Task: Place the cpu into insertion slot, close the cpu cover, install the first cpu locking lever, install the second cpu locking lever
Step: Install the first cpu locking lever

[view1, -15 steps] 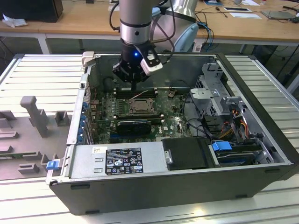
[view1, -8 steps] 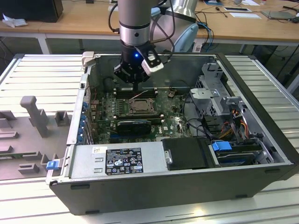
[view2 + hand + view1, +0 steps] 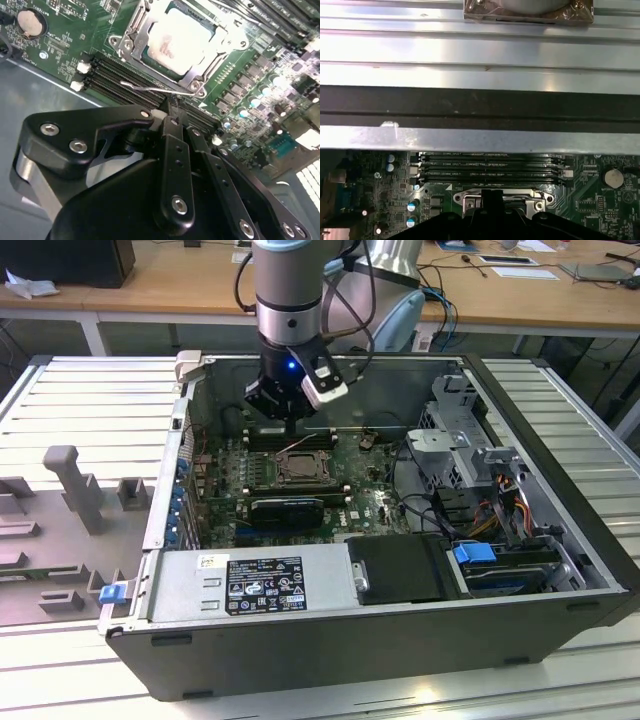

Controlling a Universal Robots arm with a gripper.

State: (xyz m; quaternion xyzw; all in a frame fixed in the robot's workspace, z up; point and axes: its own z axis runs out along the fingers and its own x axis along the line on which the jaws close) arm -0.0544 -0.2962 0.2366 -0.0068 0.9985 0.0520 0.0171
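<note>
Silvery locking lever [image 3: 155, 89] is lying crosswise just beyond the gripper [image 3: 172, 111], whose jaws are sitting closed and empty. In the exterior view the insertion slot [image 3: 298, 470] is sitting at its 6 o'clock.

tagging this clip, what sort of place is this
Probably a robotics lab or workshop: an open computer case lies on a metal slatted table under a robot arm, with wooden desks behind.

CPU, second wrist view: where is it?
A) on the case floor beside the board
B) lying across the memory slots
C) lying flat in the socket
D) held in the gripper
C: in the second wrist view the cpu lies flat inside the socket, its silvery top facing up, while the gripper is apart from it, over by the memory slots.
</note>
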